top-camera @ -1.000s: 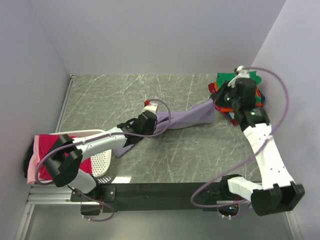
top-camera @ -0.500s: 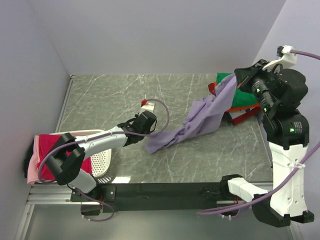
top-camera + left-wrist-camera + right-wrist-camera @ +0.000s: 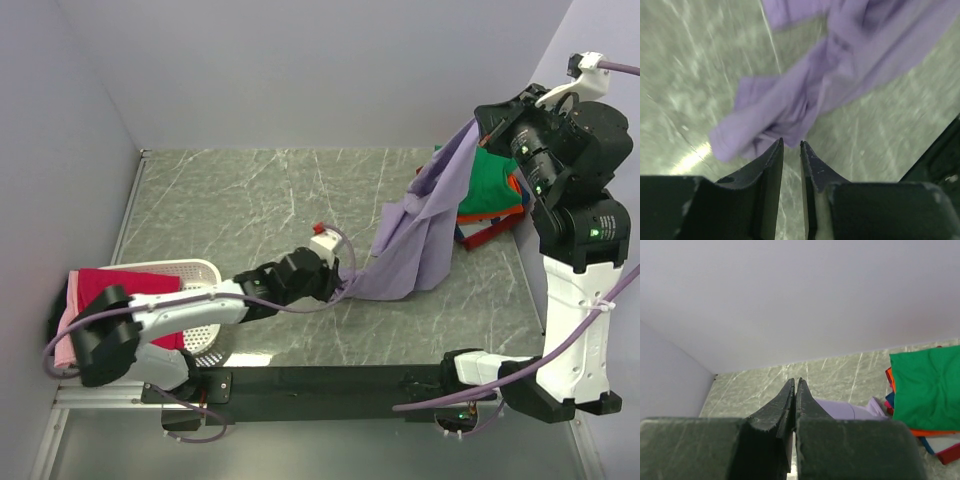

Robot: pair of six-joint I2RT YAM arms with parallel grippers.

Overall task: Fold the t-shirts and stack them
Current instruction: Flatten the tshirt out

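My right gripper (image 3: 478, 122) is raised high at the back right and shut on the top edge of the lavender t-shirt (image 3: 415, 235). The shirt hangs from it in a long drape, and its lower end bunches on the table. In the right wrist view the jaws (image 3: 796, 381) are pressed together, with lavender cloth (image 3: 845, 410) showing beside them. My left gripper (image 3: 345, 285) sits low at the shirt's lower end. Its jaws (image 3: 791, 144) stand slightly open with only table between them, and the crumpled cloth (image 3: 840, 70) lies just past the fingertips.
A stack of folded t-shirts with a green one on top (image 3: 490, 185) (image 3: 927, 390) lies at the back right, under the raised arm. A white perforated basket (image 3: 205, 320) at the near left holds magenta-red and pink shirts (image 3: 110, 290). Walls enclose the table on three sides.
The right arm has swung up from the stack, lifting the lavender shirt into a hanging drape. The left gripper has moved right and nearer, following the shirt's lower end.
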